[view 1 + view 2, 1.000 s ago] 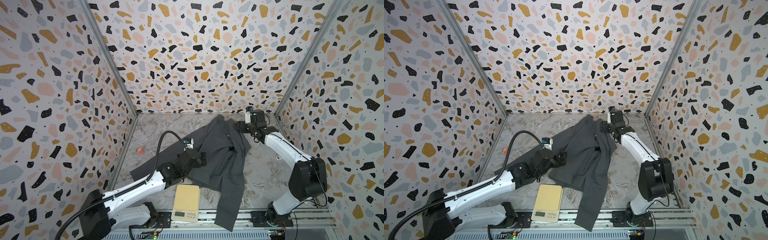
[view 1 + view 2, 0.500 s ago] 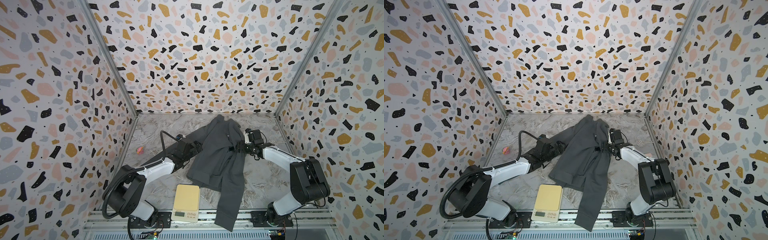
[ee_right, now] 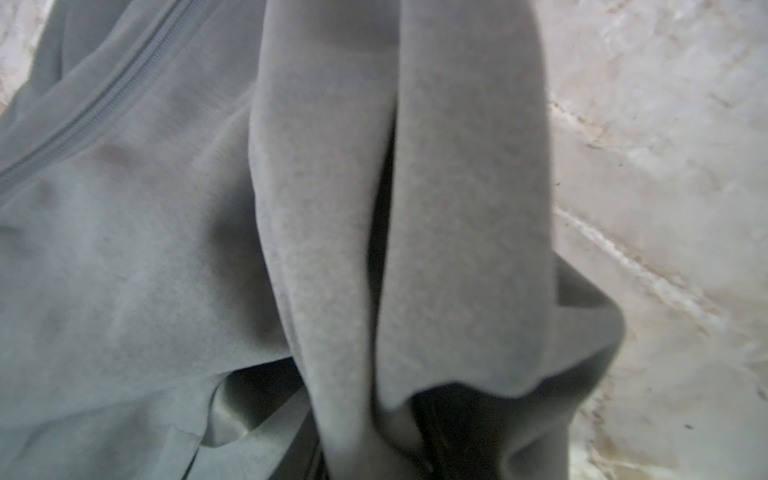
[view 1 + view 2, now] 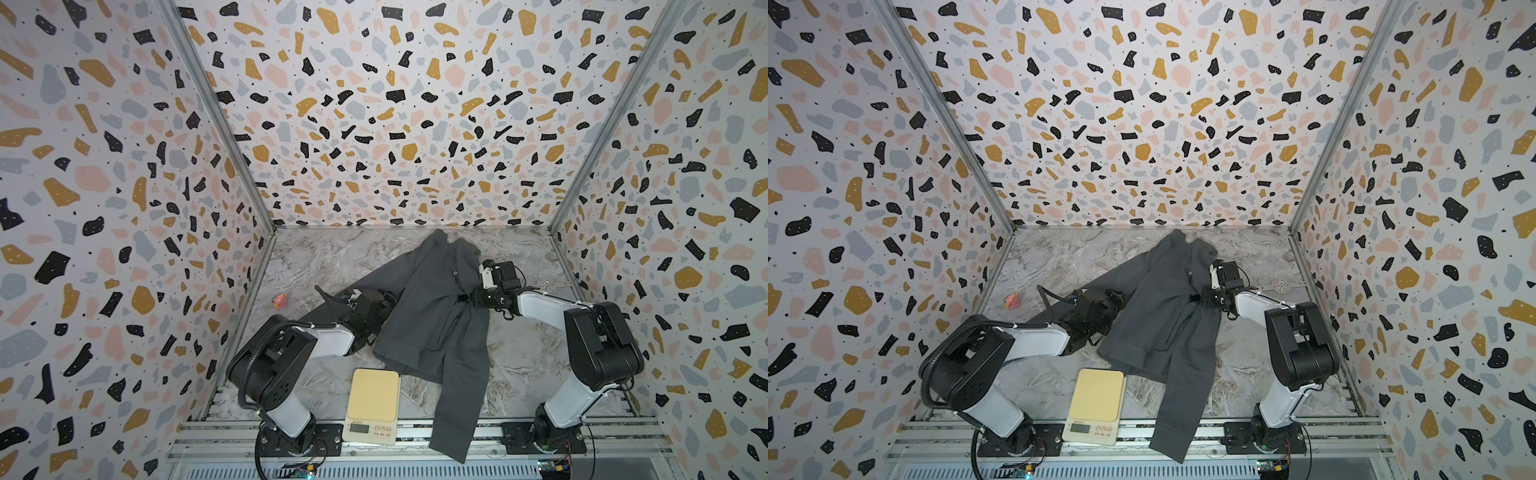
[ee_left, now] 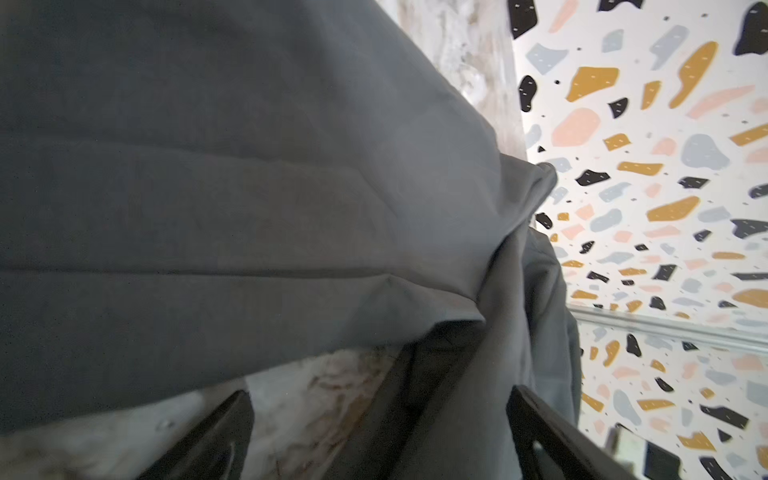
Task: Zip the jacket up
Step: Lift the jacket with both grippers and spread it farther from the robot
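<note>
Your right gripper (image 4: 473, 297) was buried in a fold at the right edge of the jacket (image 4: 432, 328) (jaws hidden, so I couldn't tell their grip). Your left gripper (image 4: 385, 300) gaped wide at its left edge. The jacket lay between them, collar (image 4: 446, 249) far, hem (image 4: 403, 357) near, zipper (image 3: 70, 137) close by that right gripper.

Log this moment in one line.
jacket: rumpled, sleeve over front rail | left jaws: open, fabric between | right jaws: hidden under fabric at jacket's edge
</note>
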Motion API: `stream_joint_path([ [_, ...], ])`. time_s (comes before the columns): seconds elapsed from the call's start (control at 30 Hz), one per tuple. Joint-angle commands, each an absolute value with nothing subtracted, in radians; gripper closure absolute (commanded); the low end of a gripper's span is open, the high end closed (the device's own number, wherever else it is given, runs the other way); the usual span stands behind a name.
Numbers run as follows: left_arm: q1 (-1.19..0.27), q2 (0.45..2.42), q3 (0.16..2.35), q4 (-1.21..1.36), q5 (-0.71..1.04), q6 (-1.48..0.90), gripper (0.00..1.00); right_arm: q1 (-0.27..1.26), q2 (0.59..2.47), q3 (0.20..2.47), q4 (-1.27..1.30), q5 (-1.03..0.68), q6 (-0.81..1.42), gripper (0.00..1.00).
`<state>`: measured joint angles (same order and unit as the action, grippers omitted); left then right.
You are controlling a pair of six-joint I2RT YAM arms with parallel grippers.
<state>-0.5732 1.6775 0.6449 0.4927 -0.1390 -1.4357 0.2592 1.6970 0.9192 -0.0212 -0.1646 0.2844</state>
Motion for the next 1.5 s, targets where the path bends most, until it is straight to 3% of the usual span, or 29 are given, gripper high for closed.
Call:
stream_joint_path([
  [0.0, -0.575, 1.759, 0.706, 0.471, -0.201, -1.457, 0.05, 0.259, 1.671, 0.952, -0.019, -0.211, 0.228, 0.68],
  [0.17, -0.563, 1.83, 0.725, 0.535, -0.295, -1.467, 0.25, 0.258, 1.618, 0.957, -0.055, -0.189, 0.199, 0.79],
  [0.3, -0.541, 1.917, 0.785, 0.609, -0.266, -1.441, 0.45, 0.247, 1.579, 0.978, -0.096, -0.159, 0.194, 0.9],
  [0.37, -0.528, 1.954, 0.814, 0.657, -0.247, -1.417, 0.6, 0.24, 1.56, 0.998, -0.117, -0.143, 0.191, 0.94],
  [0.43, -0.519, 1.963, 0.818, 0.754, -0.245, -1.371, 1.0, 0.227, 1.539, 1.029, -0.136, -0.143, 0.157, 0.95],
  [0.83, -0.493, 1.647, 0.855, 0.58, -0.526, -0.851, 1.0, 0.178, 1.59, 1.416, -0.382, 0.096, -0.07, 0.94],
  [1.2, -0.324, 1.627, 0.863, 0.494, -0.516, -0.809, 1.0, 0.076, 1.919, 1.751, -0.401, 0.364, -0.181, 0.91],
  [1.27, -0.301, 1.655, 0.908, 0.46, -0.508, -0.785, 1.0, 0.061, 2.011, 1.828, -0.382, 0.42, -0.215, 0.81],
  [1.4, -0.264, 1.726, 1.016, 0.409, -0.483, -0.703, 1.0, 0.057, 2.18, 2.043, -0.479, 0.513, -0.242, 0.42],
  [1.47, -0.245, 1.766, 1.078, 0.383, -0.433, -0.662, 1.0, 0.057, 2.217, 2.146, -0.577, 0.494, -0.171, 0.35],
])
